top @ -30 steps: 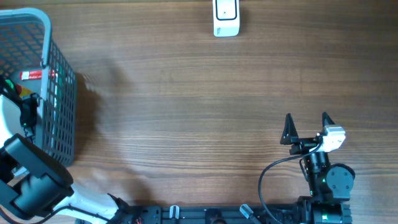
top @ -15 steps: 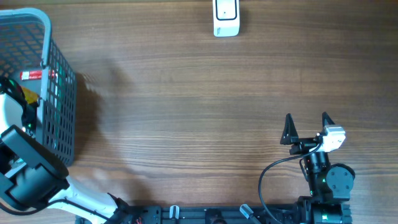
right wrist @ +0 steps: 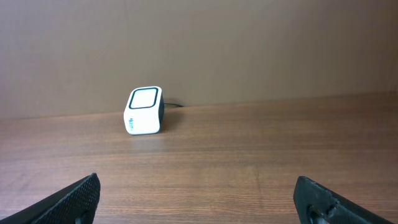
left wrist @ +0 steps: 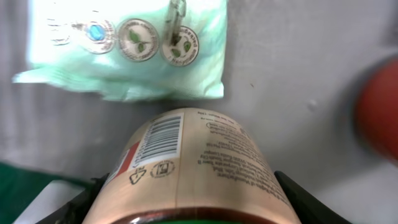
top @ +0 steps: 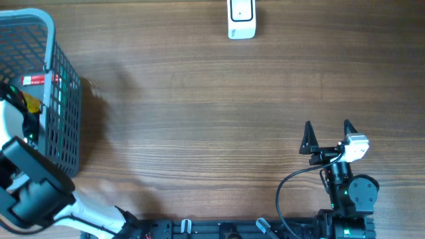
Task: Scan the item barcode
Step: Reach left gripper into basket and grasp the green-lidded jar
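- Open table [top: 199, 113] from the right hand [top: 327, 126] to the scanner [top: 241, 18], nothing in between.
- Far left, basket [top: 63, 99] walls close things in; inside, the bottle [left wrist: 186, 168], green packet [left wrist: 124, 50] and a red thing [left wrist: 379, 112] crowd together.

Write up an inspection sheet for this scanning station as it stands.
Surface: brown wooden table, no spills seen.
Job's things: white boxy barcode scanner at the far edge; tan cylindrical bottle with a barcode label, inside the grey slotted plastic basket on the left.
Clutter: pale green plastic packet and a blurred red round thing, also in the basket.
Grippers: left claw straddles the bottle, contact unclear; right claw open, empty, over the table.
Cables: black cable loops beside the right arm.
Surroundings: plain beige wall behind the table.
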